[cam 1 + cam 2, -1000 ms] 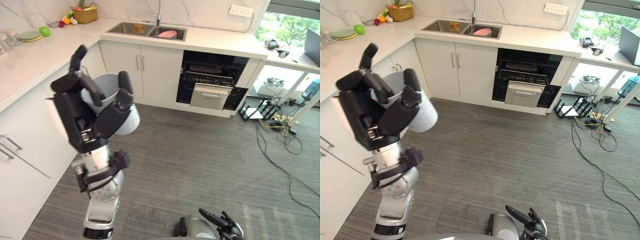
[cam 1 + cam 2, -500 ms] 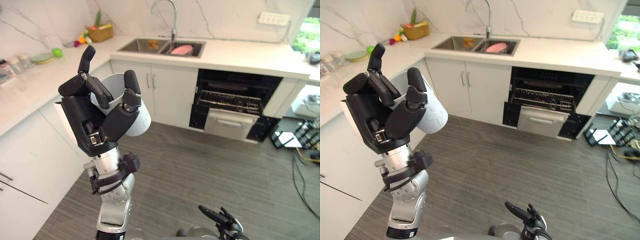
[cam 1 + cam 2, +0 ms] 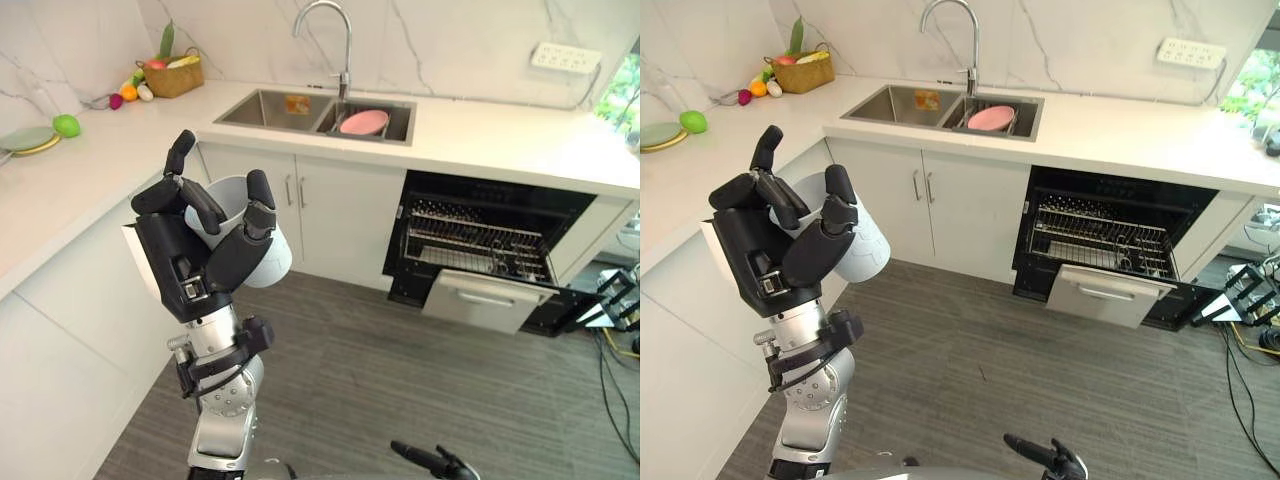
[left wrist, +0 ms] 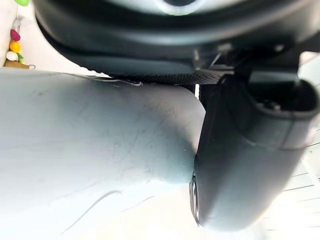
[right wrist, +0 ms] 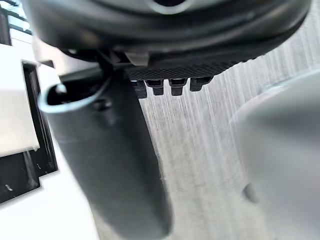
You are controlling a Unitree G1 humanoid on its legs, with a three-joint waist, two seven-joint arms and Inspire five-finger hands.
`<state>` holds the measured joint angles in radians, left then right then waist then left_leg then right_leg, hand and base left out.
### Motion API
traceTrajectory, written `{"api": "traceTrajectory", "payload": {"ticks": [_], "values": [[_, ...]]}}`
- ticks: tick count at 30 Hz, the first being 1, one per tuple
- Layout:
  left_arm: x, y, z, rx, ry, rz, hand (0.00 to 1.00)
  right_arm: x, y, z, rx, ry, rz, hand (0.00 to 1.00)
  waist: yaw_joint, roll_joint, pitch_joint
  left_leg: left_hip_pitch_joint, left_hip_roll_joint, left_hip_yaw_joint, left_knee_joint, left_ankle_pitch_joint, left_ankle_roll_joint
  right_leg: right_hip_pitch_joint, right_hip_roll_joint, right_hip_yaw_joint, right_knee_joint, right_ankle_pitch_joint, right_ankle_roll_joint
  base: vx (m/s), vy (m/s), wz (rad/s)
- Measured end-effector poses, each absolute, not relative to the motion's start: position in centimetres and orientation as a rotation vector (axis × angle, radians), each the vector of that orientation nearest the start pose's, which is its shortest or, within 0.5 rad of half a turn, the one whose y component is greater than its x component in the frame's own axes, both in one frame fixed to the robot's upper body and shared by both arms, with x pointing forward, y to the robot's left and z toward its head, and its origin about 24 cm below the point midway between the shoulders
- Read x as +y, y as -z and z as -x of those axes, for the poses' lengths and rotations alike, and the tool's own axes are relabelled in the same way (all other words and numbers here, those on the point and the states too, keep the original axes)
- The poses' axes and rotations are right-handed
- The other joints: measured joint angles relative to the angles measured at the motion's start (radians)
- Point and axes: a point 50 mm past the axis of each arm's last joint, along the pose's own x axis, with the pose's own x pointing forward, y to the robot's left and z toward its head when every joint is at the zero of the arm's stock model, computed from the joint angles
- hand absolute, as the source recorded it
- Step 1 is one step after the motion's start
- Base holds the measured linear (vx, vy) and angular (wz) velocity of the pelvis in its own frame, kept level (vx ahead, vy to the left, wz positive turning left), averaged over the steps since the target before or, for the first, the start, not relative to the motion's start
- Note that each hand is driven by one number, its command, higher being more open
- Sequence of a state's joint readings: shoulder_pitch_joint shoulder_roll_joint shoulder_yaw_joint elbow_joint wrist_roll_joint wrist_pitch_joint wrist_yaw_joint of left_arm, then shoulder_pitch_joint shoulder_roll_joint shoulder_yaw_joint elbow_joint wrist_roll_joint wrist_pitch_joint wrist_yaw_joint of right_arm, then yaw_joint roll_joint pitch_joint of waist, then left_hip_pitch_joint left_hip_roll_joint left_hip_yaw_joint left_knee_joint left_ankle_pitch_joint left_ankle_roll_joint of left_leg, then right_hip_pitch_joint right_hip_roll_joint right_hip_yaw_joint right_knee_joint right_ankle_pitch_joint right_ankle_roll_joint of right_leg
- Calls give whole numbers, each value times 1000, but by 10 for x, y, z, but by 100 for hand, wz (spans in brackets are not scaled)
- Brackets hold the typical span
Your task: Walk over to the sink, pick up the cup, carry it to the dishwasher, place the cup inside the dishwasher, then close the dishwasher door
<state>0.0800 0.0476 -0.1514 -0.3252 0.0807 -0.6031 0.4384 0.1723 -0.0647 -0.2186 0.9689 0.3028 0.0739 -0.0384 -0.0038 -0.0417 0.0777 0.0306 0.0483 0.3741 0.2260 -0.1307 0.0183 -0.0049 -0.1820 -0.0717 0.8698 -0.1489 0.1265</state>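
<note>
My left hand (image 3: 185, 275) is raised in front of me, shut on a pale grey cup (image 3: 272, 252) that lies tilted in its grip. In the left wrist view the cup (image 4: 90, 150) is pressed against the palm with the thumb (image 4: 245, 165) curled round it. The dishwasher (image 3: 490, 235) stands open under the counter at the right, its rack (image 3: 478, 242) showing and its front panel (image 3: 485, 300) pulled out low. The sink (image 3: 270, 108) sits in the counter beyond, with a pink dish (image 3: 363, 122) in its right basin. My right hand (image 3: 432, 462) hangs low over the floor, fingers relaxed.
White cabinets (image 3: 70, 310) run along my left, close to the raised arm. On the counter are a fruit basket (image 3: 172, 78) and a green apple (image 3: 66, 125) beside plates (image 3: 25, 140). Cables (image 3: 618, 335) lie on the floor at the far right. Grey floor (image 3: 380, 380) stretches toward the dishwasher.
The whole view has shifted: the sink and the dishwasher now look nearer and lower in view. My left hand keeps the same grip on the cup.
</note>
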Motion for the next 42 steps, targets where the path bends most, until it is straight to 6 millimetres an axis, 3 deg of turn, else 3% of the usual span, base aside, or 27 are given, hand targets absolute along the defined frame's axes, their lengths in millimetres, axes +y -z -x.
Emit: {"api": "traceTrajectory", "payload": {"ticks": [2, 4, 6, 7, 8, 9, 10, 11, 13, 15, 17, 19, 20, 21, 22, 24, 26, 27, 28, 30, 31, 36, 40, 42], "values": [[141, -146, -200, -859, -208, 107, 0, -210, 163, -63, 1150, 458, -291, 100, -20, 6, -2, 78, -2, -5, -52, -13, -7, -98, -10, -24, 78, -34, -27, 313, 111, 15], [133, -151, -200, -896, -134, 102, 0, -209, 161, -65, 1129, 422, -270, 100, -41, 6, -10, 107, 19, -10, -72, -22, -22, -195, 19, -71, -168, -67, -27, 349, 41, 21], [130, -153, -201, -899, -108, 99, 0, -209, 160, -67, 1121, 417, -267, 100, -46, 8, -10, 133, 40, -8, -80, -34, -41, -212, 61, -81, -413, -29, -45, 396, -77, -2], [128, -153, -202, -896, -96, 106, 0, -208, 160, -68, 1123, 413, -256, 100, -48, 7, -11, 155, 59, -2, -80, -53, -67, -204, 92, -84, -596, 58, -66, 571, -178, -20], [127, -152, -202, -885, -91, 104, 0, -205, 160, -68, 1133, 408, -214, 100, -49, -6, -16, 181, 66, 7, -73, -79, -100, -198, 109, -83, -719, 197, -83, 579, -206, -23], [127, -151, -203, -881, -88, 99, 0, -203, 160, -67, 1139, 405, -184, 100, -50, -21, -20, 197, 61, 12, -70, -94, -117, -198, 108, -78, -740, 295, -113, 490, -215, -25], [126, -147, -203, -861, -85, 101, 0, -204, 160, -65, 1140, 425, -145, 100, -52, -24, -30, 236, 71, 20, -64, -132, -139, -191, 120, -70, -710, 324, -148, 439, -232, -29], [119, -143, -204, -821, -81, 131, 0, -213, 156, -72, 1107, 445, -102, 100, -52, 20, -34, 240, 120, 33, -47, -141, -153, -177, 166, -66, -724, 308, -154, 414, -222, -29], [107, -147, -204, -830, -42, 178, 0, -218, 151, -85, 1059, 469, -81, 100, -49, 54, -31, 245, 162, 38, -53, -150, -156, -169, 220, -66, -762, 288, -162, 323, -182, -28], [98, -150, -204, -841, 7, 195, 0, -212, 148, -97, 1020, 472, -92, 100, -47, 54, -31, 258, 181, 39, -47, -119, -158, -156, 247, -59, -766, 264, -179, 218, -143, -25], [93, -150, -202, -842, 29, 202, 0, -203, 146, -100, 998, 479, -113, 100, -46, 58, -27, 227, 218, 14, 115, -114, -152, -99, 259, -58, -794, 243, -189, 198, -123, -10], [90, -160, -197, -887, 39, 224, 0, -197, 143, -98, 982, 480, -127, 100, -33, 66, -23, 40, 281, -89, 528, -53, -78, -33, 268, -39, -832, 230, -199, 174, -63, -12], [90, -163, -195, -903, 35, 233, 0, -198, 142, -100, 974, 480, -123, 100, -20, 69, -25, 0, 277, -116, 572, -75, -89, -28, 272, -24, -837, 228, -201, 156, 24, -63], [93, -171, -191, -940, 21, 252, 0, -199, 139, -107, 951, 478, -119, 100, 1, 79, -30, -38, 244, -155, 561, -137, -82, -22, 275, 24, -841, 227, -202, 154, 80, -109], [96, -177, -188, -969, 2, 271, 0, -198, 137, -114, 929, 455, -114, 100, 22, 79, -29, -53, 193, -198, 474, -182, -75, -12, 277, 78, -842, 226, -204, 194, 112, -123], [100, -181, -184, -989, -34, 290, 0, -191, 133, -125, 896, 377, -76, 100, 41, 79, -30, -63, 145, -271, 333, -196, -80, -1, 288, 161, -841, 224, -205, 161, 121, -139], [103, -180, -184, -983, -70, 299, 0, -189, 130, -134, 867, 343, -63, 100, 44, 88, -37, -69, 123, -335, 196, -180, -78, 1, 304, 221, -841, 221, -198, 122, 177, -122], [103, -179, -184, -979, -86, 308, 0, -187, 129, -135, 852, 340, -64, 100, 42, 102, -45, -64, 132, -337, 143, -118, -93, 0, 319, 236, -845, 221, -187, 161, 234, -105], [107, -176, -183, -964, -113, 314, 0, -179, 131, -131, 864, 338, -83, 100, 39, 94, -65, -36, 133, -295, 102, -94, -110, 6, 308, 256, -859, 224, -175, 161, 190, -93], [108, -175, -184, -962, -132, 321, 0, -173, 133, -125, 880, 341, -109, 100, 25, 62, -78, -14, 105, -266, 34, -62, -99, -12, 281, 269, -859, 229, -150, 176, 139, -39], [104, -170, -195, -931, -180, 353, 0, -165, 143, -99, 975, 281, -79, 100, -9, 17, -97, 116, 51, -226, -151, -3, -75, 48, 217, 195, -960, 244, -115, 88, 50, -4], [106, -171, -194, -942, -190, 354, 0, -164, 143, -100, 973, 277, -85, 100, -5, 15, -97, 121, 55, -194, -151, -4, -76, 39, 225, 223, -960, 246, -110, -2, 2, -17], [108, -170, -196, -931, -190, 336, 0, -161, 143, -99, 972, 311, -166, 100, 1, 14, -95, 130, 76, -127, -137, -21, -83, 25, 197, 58, -938, 241, -119, -5, -1, -43], [107, -168, -197, -916, -166, 309, 0, -162, 142, -99, 966, 351, -217, 100, -1, 16, -85, 120, 88, -125, -87, -39, -80, 33, 196, 32, -923, 232, -122, 2, -23, 6]]}}
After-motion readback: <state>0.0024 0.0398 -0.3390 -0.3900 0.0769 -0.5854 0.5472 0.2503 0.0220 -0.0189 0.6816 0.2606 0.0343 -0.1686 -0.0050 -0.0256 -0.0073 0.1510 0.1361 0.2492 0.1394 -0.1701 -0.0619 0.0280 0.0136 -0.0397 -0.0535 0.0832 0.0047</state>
